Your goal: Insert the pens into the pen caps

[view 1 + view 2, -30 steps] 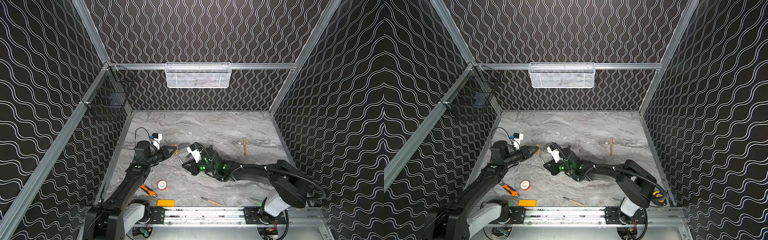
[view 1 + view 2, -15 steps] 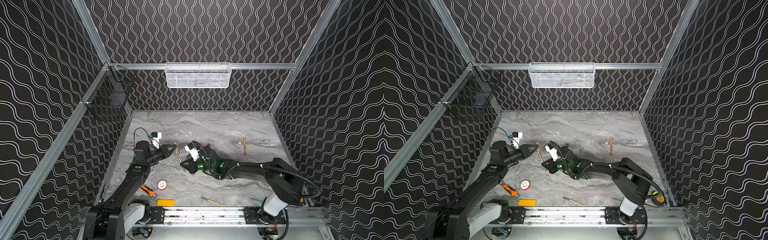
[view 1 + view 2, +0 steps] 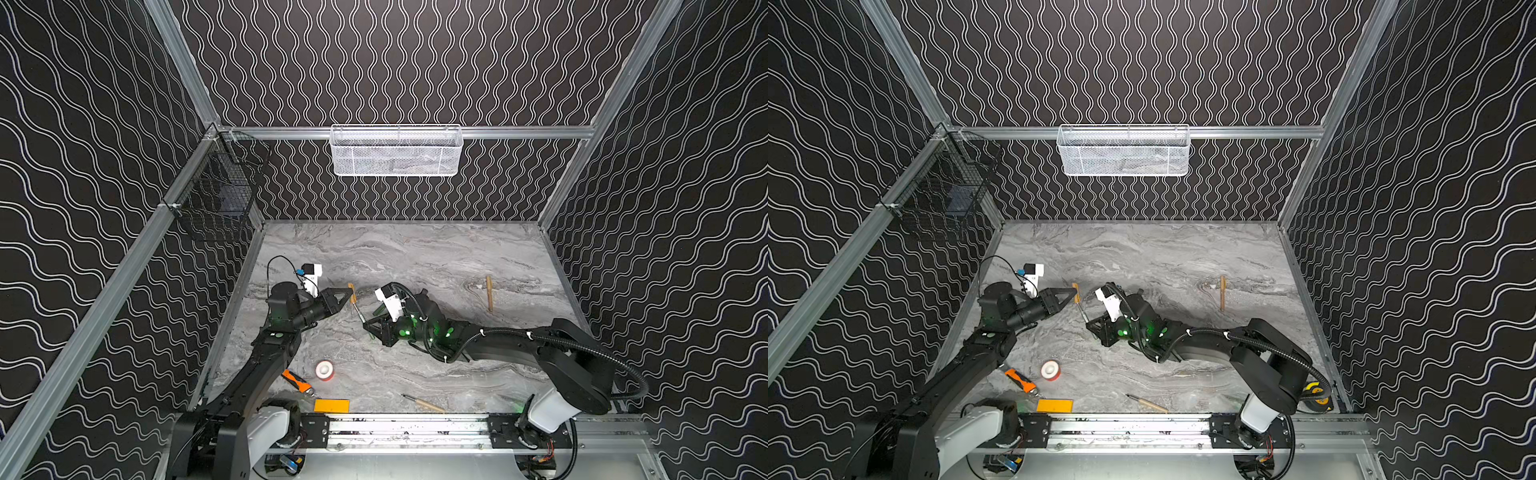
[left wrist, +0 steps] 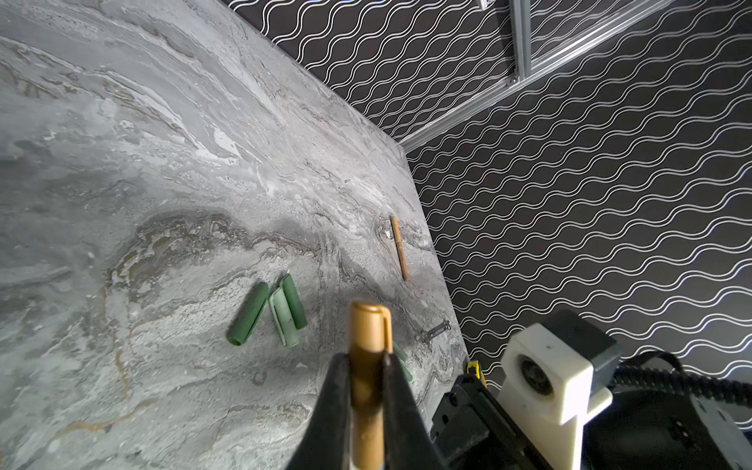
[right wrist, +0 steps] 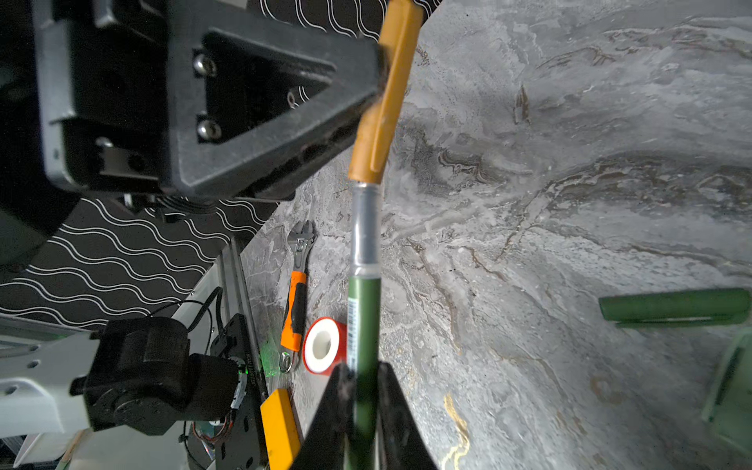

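Presently left gripper (image 4: 366,360) clamps one tan cap (image 4: 369,325), right gripper (image 5: 362,370) one green pen (image 5: 364,301).

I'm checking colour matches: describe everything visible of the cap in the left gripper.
The cap is a short mustard-tan tube, seemingly matte plastic, with a flat clip along one side and a rounded closed end. The left gripper is shut across its middle, holding it clear of the table. Its open end meets the grey front of a green pen, held by the right gripper; its tip seems inside.
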### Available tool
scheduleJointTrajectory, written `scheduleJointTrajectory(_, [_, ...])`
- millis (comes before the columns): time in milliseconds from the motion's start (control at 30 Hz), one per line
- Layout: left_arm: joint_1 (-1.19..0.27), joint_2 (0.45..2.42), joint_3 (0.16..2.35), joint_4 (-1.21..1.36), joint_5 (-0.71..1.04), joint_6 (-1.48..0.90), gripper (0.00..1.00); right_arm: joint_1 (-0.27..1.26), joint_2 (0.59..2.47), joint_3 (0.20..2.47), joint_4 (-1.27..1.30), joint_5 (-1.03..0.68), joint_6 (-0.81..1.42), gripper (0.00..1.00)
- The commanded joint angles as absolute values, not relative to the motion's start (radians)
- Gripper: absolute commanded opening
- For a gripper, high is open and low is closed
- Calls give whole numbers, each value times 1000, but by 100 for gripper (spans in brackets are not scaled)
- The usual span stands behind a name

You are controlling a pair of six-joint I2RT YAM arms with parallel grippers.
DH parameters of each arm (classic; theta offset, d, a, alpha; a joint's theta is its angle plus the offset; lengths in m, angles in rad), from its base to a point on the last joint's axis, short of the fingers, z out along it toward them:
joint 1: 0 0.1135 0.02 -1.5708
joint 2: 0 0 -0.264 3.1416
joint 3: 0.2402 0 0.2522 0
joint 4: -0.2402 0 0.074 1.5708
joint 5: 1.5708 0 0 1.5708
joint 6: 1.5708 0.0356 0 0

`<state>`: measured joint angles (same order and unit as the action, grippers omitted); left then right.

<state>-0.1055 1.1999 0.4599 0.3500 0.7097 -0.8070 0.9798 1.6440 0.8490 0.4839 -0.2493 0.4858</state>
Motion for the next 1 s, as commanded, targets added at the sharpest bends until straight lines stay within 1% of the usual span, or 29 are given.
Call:
scheduleJointTrajectory(0, [-106, 1203, 456, 367, 754, -817, 0, 977, 1658, 869, 598, -236, 502, 16])
scheduleJointTrajectory(500, [-106, 1195, 437, 431, 772, -851, 0, 977, 1683, 924, 610, -235, 493, 16])
scheduleJointTrajectory(967, [-106, 1189, 430, 436, 769, -853, 0, 976, 1692, 951, 616, -231, 498, 16])
